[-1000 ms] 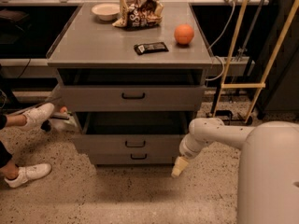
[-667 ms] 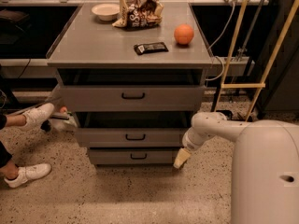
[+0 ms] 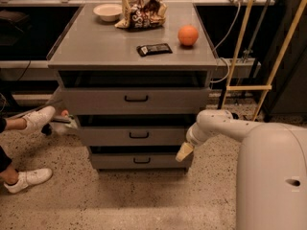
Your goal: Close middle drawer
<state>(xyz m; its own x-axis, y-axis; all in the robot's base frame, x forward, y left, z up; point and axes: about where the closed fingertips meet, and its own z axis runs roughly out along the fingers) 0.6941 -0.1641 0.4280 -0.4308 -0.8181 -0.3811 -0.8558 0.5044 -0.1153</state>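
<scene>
The middle drawer (image 3: 139,135) is grey metal with a small dark bar handle, second of three in the cabinet. It stands slightly out, with a dark gap above its front. My gripper (image 3: 183,153) is at the end of my white arm, low at the drawer's right front corner, pointing down and left. It touches or nearly touches the drawer front's right edge.
The top drawer (image 3: 136,99) also stands out a little; the bottom drawer (image 3: 142,160) is below. On the cabinet top (image 3: 96,47) lie a bowl (image 3: 107,11), a chip bag (image 3: 142,12), an orange (image 3: 188,35) and a dark bar (image 3: 153,49). A person's white shoes (image 3: 38,119) are at left.
The middle drawer has slid in toward the cabinet. My gripper has moved up and inward with it, along the drawer's right corner.
</scene>
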